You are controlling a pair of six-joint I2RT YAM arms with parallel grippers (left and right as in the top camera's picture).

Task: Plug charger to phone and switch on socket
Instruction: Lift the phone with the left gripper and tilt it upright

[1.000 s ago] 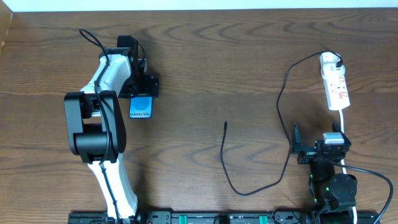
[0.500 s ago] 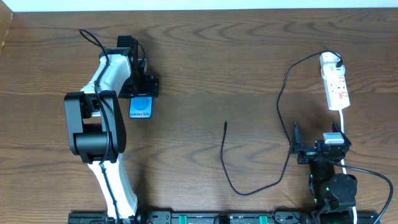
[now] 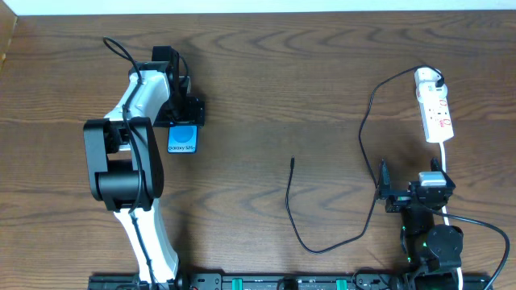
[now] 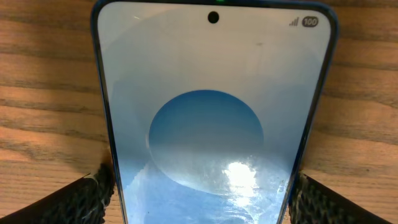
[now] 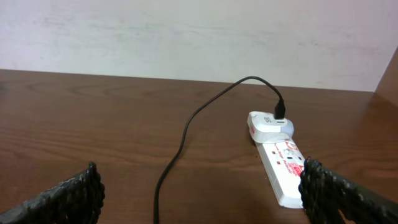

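Observation:
The phone (image 3: pixel 184 138) lies flat on the table's left half, its blue screen (image 4: pixel 211 124) lit. My left gripper (image 3: pixel 184 126) straddles its far end; in the left wrist view the gripper (image 4: pixel 199 202) stands open, and its fingers (image 4: pixel 93 199) are close against both long edges. The charger (image 3: pixel 322 246), a thin black cable, loops across the middle with its free plug tip (image 3: pixel 292 161) lying loose. Its other end enters a white adapter (image 5: pixel 270 124) on the socket (image 3: pixel 434 109) at the far right. My right gripper (image 3: pixel 411 176) rests open near the front edge, just short of the socket (image 5: pixel 283 162).
The socket's white cord (image 3: pixel 443 157) runs back past my right gripper toward the arm's base (image 3: pixel 431 242). The left arm (image 3: pixel 129 161) stretches from the front edge over the table's left side. A pale wall (image 5: pixel 199 37) stands behind the table.
Nothing has visibly moved in the overhead view; both arms, the phone and the cable lie where they were.

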